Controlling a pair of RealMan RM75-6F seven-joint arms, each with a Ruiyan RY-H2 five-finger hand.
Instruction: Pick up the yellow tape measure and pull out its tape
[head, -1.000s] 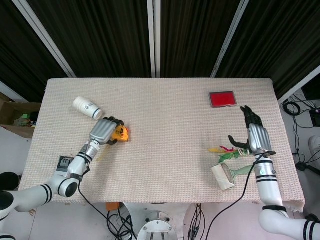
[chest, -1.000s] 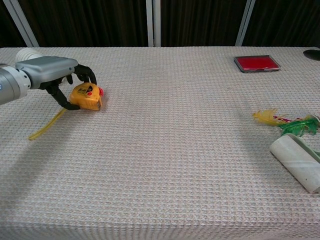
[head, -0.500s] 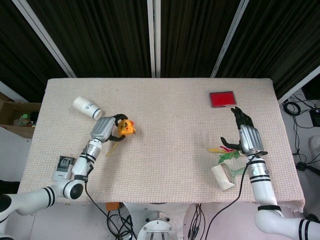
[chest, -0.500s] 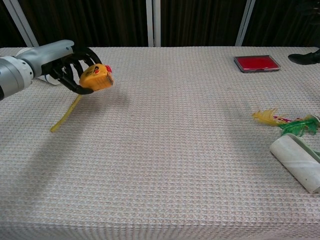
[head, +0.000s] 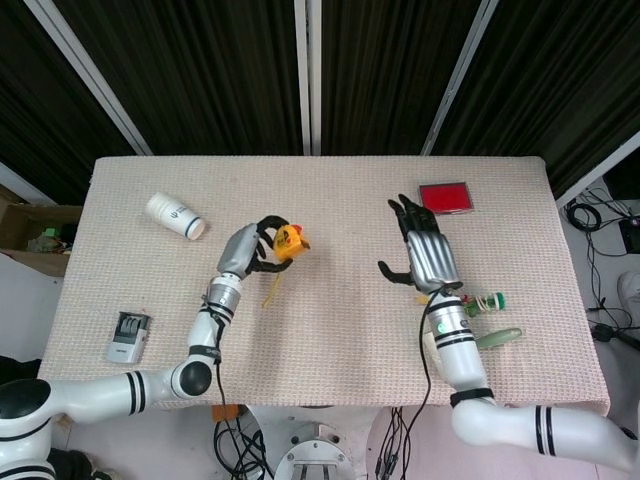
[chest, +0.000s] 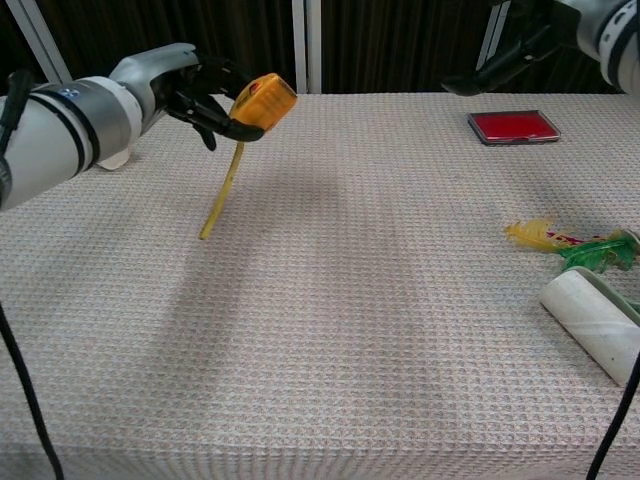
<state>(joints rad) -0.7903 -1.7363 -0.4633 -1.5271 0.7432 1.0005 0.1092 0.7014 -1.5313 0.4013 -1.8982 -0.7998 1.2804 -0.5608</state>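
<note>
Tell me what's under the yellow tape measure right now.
The yellow tape measure is held up in the left hand. Below it hangs its tape, angling down to the tablecloth. The case's underside and inner side are covered by the fingers.

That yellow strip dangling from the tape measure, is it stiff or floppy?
Probably fairly stiff: the tape hangs in a straight line below the yellow tape measure held by the left hand. It looks thin, so it may buckle if pushed endwise.
</note>
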